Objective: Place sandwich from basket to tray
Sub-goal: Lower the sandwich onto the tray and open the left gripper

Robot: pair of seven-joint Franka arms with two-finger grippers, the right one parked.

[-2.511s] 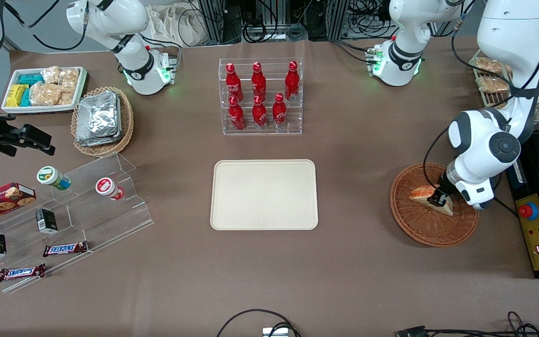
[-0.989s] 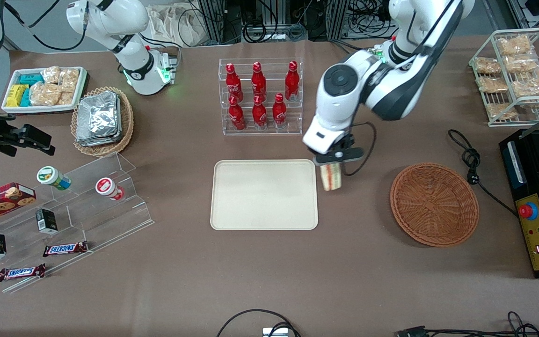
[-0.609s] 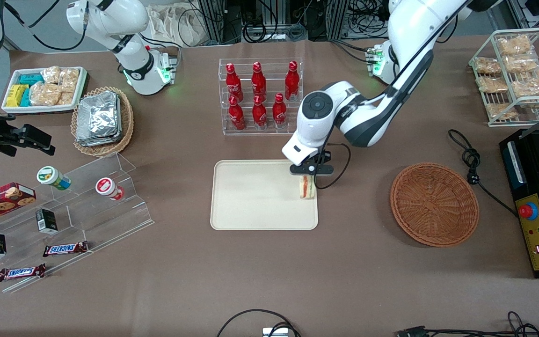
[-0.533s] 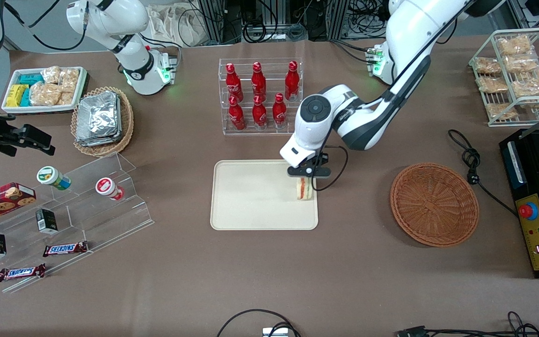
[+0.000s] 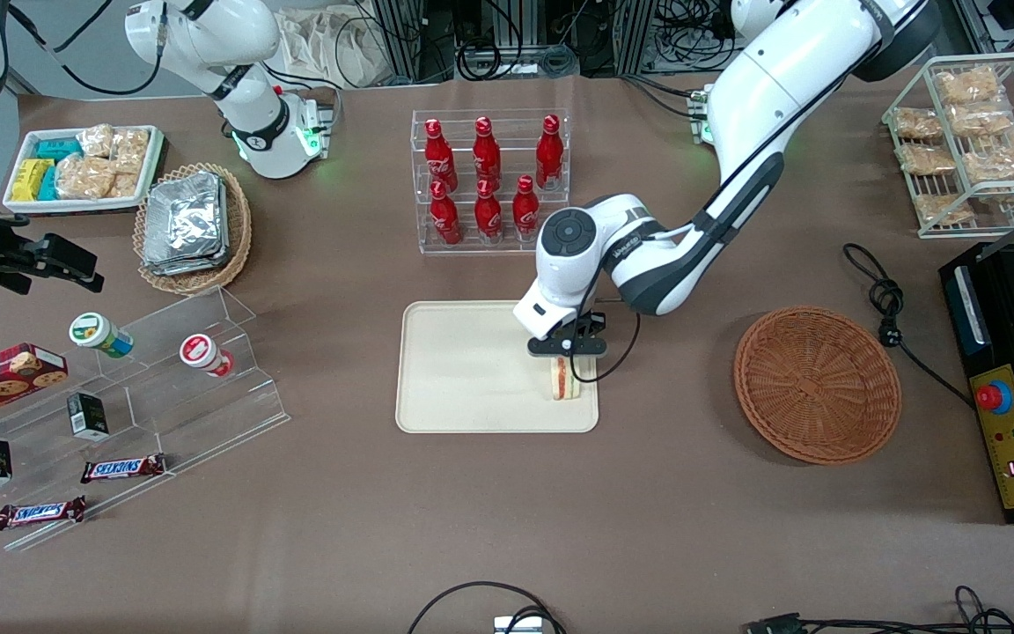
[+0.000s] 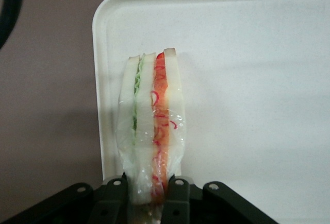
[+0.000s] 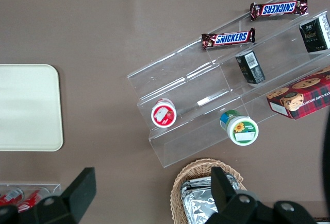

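- sandwich — plastic-wrapped wedge, held on edge with the red and green filling layers facing up; sits over the corner of the tray nearest the basket and nearer the front camera. Can't tell whether its lower end touches the tray yet.
- gripper — clamped narrow on the sandwich; in the wrist view both fingers press the bread faces at one end.
- tray — cream, rounded corners, nothing else on it. Sandwich hangs just inside the rim there.
- basket — reddish-brown wicker, well apart toward the working arm's end, no sandwich in it.
- step: transport looks done, we're in placement/lowering.
- next: confirm contact with the tray, open the fingers, lift straight off.
- risk: wedge stands on a thin edge, so it'll likely tip flat on release; close to the rim, so it could land half on it.
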